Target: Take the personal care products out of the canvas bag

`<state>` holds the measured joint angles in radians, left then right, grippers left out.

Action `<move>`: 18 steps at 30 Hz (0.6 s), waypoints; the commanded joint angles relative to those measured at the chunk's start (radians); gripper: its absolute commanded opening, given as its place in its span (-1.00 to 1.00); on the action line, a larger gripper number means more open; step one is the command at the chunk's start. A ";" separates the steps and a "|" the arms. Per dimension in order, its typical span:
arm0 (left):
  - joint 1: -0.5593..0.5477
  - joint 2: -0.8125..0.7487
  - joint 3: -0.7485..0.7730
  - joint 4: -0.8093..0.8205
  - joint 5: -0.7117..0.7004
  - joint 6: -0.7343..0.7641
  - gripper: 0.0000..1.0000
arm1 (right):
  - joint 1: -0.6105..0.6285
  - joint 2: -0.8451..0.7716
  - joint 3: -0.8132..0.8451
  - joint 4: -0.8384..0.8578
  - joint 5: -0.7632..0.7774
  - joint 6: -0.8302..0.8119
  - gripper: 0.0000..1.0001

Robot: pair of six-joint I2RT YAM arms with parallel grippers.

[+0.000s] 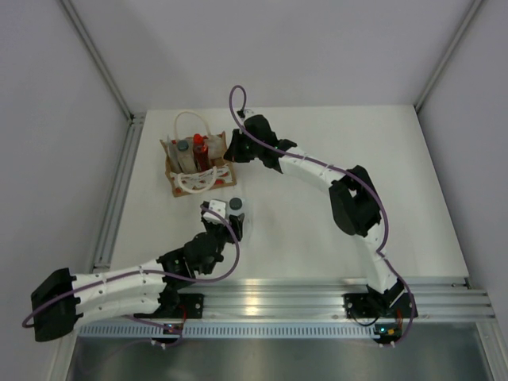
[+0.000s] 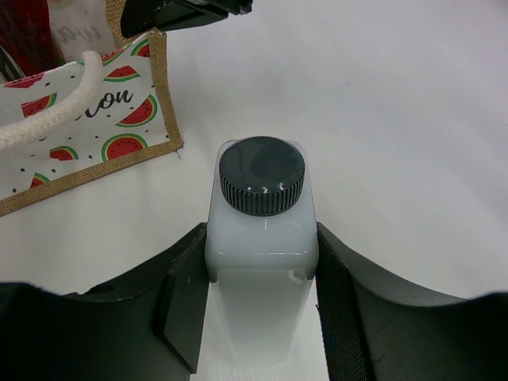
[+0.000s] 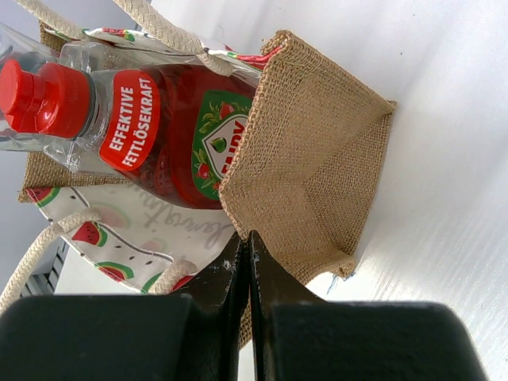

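The canvas bag (image 1: 171,170) stands at the table's back left, with watermelon-print sides (image 2: 103,119) and a burlap end wall (image 3: 317,143). Inside it I see a red bottle (image 1: 200,151) with a red cap (image 3: 36,95) and a white bottle with a dark cap (image 1: 182,148). A clear bottle lies behind the red one in the right wrist view. My right gripper (image 1: 235,151) (image 3: 248,238) is shut on the bag's burlap end wall. My left gripper (image 1: 228,216) (image 2: 262,234) is shut on a white bottle (image 2: 260,238) with a dark round cap (image 1: 236,206), upright, in front of the bag.
The bag's white rope handles (image 1: 190,119) loop above and in front of it. An aluminium rail (image 1: 117,194) runs along the table's left edge and another (image 1: 317,295) along the near edge. Grey walls enclose the table.
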<state>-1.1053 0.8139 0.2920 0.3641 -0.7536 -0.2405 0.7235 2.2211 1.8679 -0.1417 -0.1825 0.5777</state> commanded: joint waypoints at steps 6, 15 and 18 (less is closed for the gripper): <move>-0.027 0.037 0.019 0.104 -0.078 -0.025 -0.35 | -0.010 0.051 -0.010 -0.029 -0.002 -0.015 -1.00; -0.028 0.031 0.022 0.082 -0.089 -0.033 0.38 | -0.010 0.041 -0.013 -0.029 0.000 -0.016 -1.00; -0.028 0.034 0.033 0.064 -0.087 -0.037 0.60 | -0.010 0.040 -0.015 -0.029 0.002 -0.016 -1.00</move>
<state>-1.1297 0.8490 0.2928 0.3962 -0.8204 -0.2615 0.7231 2.2211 1.8679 -0.1417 -0.1829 0.5781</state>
